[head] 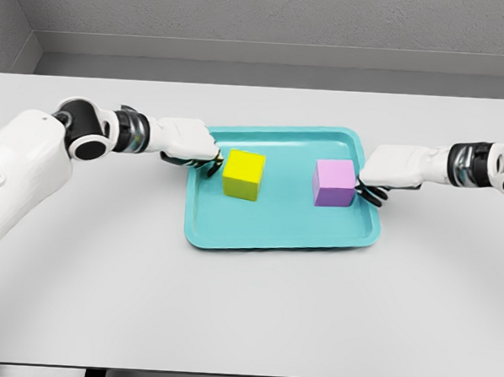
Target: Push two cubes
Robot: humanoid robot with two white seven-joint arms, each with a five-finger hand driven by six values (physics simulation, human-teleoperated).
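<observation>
Yellow cube [243,174] and purple cube [334,183] sit apart, mid-tray [275,232].

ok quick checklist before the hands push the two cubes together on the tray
1. Yellow cube on teal tray: ok.
2. Purple cube on the tray: ok.
3. Left hand at the yellow cube's outer side: ok.
4. Right hand at the purple cube's outer side: ok.
5. Tray floor between the cubes bare: ok.
6. Fingers actually touching the cubes: cannot tell.
</observation>
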